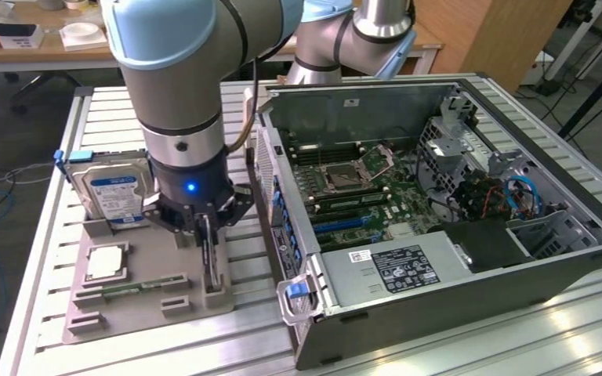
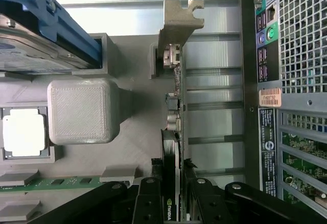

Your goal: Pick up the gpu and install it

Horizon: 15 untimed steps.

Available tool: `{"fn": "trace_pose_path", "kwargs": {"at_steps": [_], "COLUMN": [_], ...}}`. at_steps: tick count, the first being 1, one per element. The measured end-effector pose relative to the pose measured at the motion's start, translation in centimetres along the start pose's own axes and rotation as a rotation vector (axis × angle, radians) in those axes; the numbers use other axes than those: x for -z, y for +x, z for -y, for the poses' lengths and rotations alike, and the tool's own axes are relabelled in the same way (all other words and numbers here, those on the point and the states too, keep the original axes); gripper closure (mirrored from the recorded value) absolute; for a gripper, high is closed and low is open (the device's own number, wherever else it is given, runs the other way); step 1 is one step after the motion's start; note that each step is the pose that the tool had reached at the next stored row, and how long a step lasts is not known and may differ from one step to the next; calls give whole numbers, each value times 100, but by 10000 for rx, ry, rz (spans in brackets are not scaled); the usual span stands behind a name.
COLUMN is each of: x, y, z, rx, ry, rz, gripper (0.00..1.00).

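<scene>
Jaws grip the gpu [image 1: 210, 252] on both flat faces.

Exterior view: the arm [image 1: 181, 94] stands vertical over the grey holder tray [image 1: 144, 309] on the slatted bench [image 1: 45, 180], wrist pointing straight down. The card stands on edge in a slot on the side of the tray nearest the open computer case [image 1: 437, 196]. A blue-labelled hard drive [image 1: 113, 196] stands upright just beside the wrist, toward the exterior view's left. A processor [image 1: 106, 262] lies flat and a memory stick [image 1: 134, 288] stands on its long edge in the tray. The motherboard [image 1: 369, 188] is exposed inside the case.

Wrist view: two black fingers [image 2: 148, 201] press against the card [image 2: 172, 106] near one end. Its metal bracket [image 2: 180, 22] sits at the far end. The case's perforated rear panel [image 2: 301, 55] runs alongside, near the card.
</scene>
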<state>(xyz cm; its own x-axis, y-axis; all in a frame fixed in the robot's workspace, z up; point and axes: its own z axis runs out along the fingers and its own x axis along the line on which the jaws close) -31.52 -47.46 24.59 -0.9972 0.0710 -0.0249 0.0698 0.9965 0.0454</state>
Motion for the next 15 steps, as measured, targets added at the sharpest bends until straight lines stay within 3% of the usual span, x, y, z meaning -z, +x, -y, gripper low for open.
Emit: {"fn": "trace_pose_path", "kwargs": {"at_steps": [4,15], "x": [33,253], "y": [-1,-6], "z": [-2,-12], "rx": [0,-1], "ry": [2,3], "rz": [-1,-15], "gripper": [74,74]}}
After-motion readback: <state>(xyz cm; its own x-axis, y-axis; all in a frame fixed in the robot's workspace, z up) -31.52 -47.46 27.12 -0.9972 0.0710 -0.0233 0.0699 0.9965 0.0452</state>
